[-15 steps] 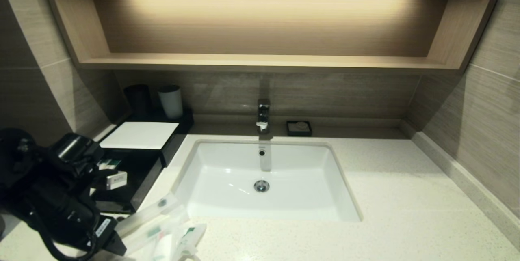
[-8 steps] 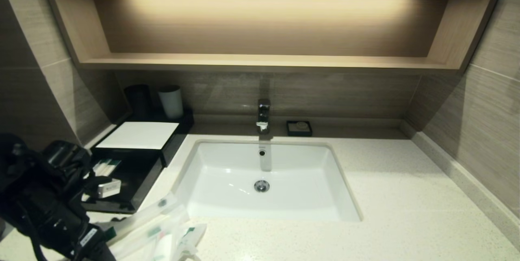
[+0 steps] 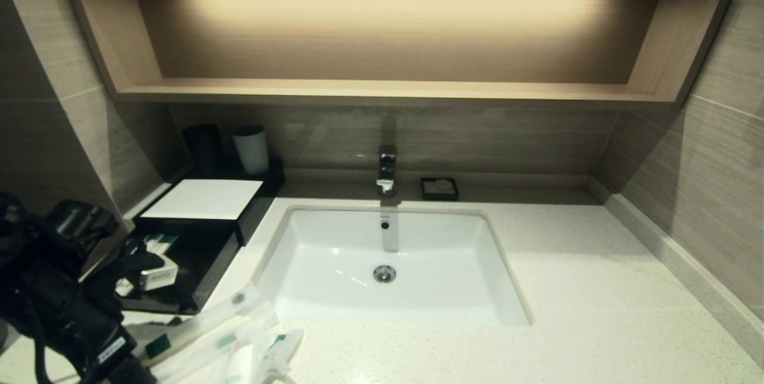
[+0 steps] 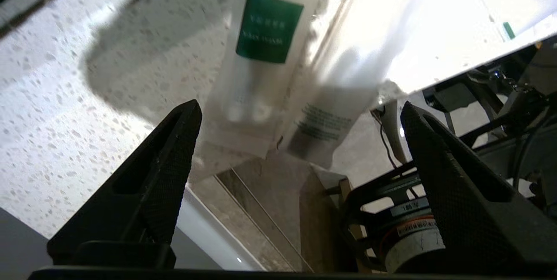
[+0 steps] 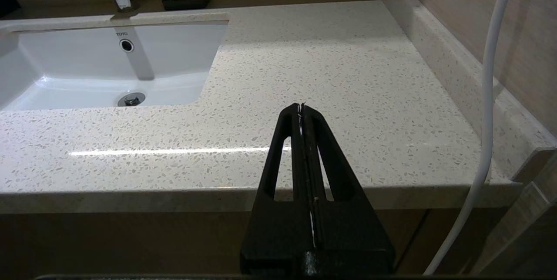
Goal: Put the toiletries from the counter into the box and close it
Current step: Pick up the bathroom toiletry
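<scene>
Several clear, whitish toiletries packets [image 3: 230, 336] lie in a loose pile on the cream counter [image 3: 597, 288], at its front left, next to the sink. The black box [image 3: 203, 199] with a white top stands at the back left. Its drawer [image 3: 206, 261] is pulled out, with green-labelled packets [image 3: 158, 243] inside. My left arm [image 3: 59, 300] is low at the front left. My left gripper [image 4: 300, 110] is open and empty, just short of the packet ends at the counter edge; one packet has a green label [image 4: 270, 25]. My right gripper [image 5: 301, 106] is shut and empty before the counter's right front edge.
A white sink [image 3: 388, 264] with a tap [image 3: 387, 169] fills the middle. A black cup [image 3: 203, 145] and a white cup [image 3: 250, 148] stand behind the box. A small black soap dish [image 3: 439, 188] sits right of the tap. A wooden shelf [image 3: 382, 91] hangs above.
My left arm has drawn back to the left and down, away from the drawer. The near ends of the packets now show. The packets and the right arm have not moved.
</scene>
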Tool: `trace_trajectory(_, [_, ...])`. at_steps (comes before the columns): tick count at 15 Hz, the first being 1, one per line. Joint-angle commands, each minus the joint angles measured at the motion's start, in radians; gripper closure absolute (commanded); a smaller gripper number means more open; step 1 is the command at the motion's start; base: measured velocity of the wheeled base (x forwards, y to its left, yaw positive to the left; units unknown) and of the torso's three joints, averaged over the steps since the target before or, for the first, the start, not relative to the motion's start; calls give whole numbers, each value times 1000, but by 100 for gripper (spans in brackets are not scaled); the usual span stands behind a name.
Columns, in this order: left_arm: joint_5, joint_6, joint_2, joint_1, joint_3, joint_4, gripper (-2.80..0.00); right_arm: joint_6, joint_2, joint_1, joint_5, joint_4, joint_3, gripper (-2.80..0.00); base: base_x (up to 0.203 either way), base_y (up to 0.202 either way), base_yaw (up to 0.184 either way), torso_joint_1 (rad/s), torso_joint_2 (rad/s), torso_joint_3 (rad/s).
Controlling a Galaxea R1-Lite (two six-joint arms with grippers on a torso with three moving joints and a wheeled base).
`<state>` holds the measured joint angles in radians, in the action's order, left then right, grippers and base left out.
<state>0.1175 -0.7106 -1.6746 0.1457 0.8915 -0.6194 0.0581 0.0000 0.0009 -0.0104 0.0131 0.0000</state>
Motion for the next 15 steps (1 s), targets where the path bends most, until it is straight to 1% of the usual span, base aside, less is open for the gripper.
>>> trace_trajectory(1, [2,-5,-37,1,1,22,-280,0,0,1,0,1,0,0,0,0,0,0,0,0])
trace_trajectory(3, [-8,-7,-57,7,1,28,-280,0,0,1,0,1,0,0,0,0,0,0,0,0])
trace_trajectory(6, [-41,-19,-68,14,-15,19,-280,0,0,1,0,1,0,0,0,0,0,0,0,0])
trace_trajectory(11, [-42,-18,-71,3,-43,20,-280,0,0,-1,0,1,0,0,0,0,0,0,0,0])
trace_trajectory(12, [-42,-19,-73,0,-46,20,0,0,1,0,0,1,0,0,0,0,0,0,0,0])
trace_trajectory(15, [-42,-23,-74,-15,-67,24,0,0,0,-1,0,1,0,0,0,0,0,0,0,0])
